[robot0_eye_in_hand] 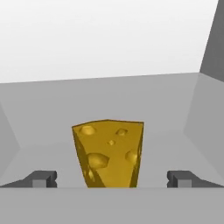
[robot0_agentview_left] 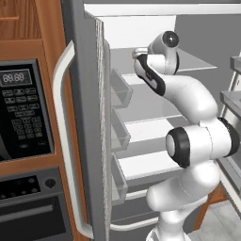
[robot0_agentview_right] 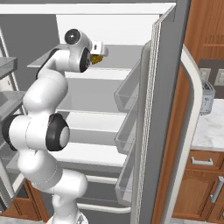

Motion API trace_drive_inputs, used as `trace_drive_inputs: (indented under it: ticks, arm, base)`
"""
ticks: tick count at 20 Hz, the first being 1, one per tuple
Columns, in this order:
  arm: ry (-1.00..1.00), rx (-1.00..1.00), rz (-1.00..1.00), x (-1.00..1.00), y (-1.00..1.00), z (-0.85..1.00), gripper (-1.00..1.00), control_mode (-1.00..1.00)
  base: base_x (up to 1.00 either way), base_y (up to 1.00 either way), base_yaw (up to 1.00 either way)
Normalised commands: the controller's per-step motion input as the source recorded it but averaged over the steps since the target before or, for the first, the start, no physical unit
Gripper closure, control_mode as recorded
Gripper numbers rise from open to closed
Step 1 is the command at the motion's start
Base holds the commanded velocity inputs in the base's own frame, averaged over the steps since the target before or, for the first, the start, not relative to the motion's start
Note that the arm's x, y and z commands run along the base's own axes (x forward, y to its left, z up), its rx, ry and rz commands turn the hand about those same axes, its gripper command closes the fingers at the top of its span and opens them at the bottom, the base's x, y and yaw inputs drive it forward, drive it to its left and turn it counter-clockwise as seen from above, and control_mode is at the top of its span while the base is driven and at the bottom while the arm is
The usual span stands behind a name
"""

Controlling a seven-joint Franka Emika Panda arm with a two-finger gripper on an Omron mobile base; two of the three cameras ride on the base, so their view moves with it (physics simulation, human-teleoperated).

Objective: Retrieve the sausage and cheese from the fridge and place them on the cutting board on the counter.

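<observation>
Hand view shows the cheese (robot0_eye_in_hand: 109, 153) as a yellow-orange wedge pitted with round holes, standing upright on a grey shelf (robot0_eye_in_hand: 175, 100) inside the fridge (robot0_agentview_left: 89, 117) — white back wall behind it. The gripper (robot0_eye_in_hand: 113, 178) has its fingertips (robot0_eye_in_hand: 41, 178) spread wide, one on each side of the wedge and clear of it. From the right base view the cheese sits on the upper shelf just past the hand. Wood cabinets (robot0_agentview_right: 205, 39) flank the open fridge — a black microwave (robot0_agentview_left: 23, 113) is on the left.
</observation>
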Motion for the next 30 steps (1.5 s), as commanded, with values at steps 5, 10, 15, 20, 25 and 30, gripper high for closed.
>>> trace_drive_inputs:
  ticks: [5,10,15,20,25,30]
  arm:
    - [0.00,0.00,0.00,0.23,0.00,0.00,-1.00,-1.00]
    - [0.00,0.00,0.00,0.15,0.00,-0.07,-1.00,-1.00]
    - [0.00,0.00,0.00,0.11,0.00,-0.13,-1.00,-1.00]
    - [0.00,0.00,0.00,0.04,0.00,-0.23,-1.00,-1.00]
    - [0.00,0.00,0.00,0.06,0.00,-0.25,-1.00,-1.00]
    - [0.02,0.00,0.00,0.05,0.00,-0.30,-1.00,-1.00]
  base:
    - [0.00,0.00,0.00]
    - [0.00,0.00,0.00]
    - [0.00,0.00,0.00]
    - [0.00,0.00,0.00]
    - [0.00,0.00,0.00]
    - [0.00,0.00,0.00]
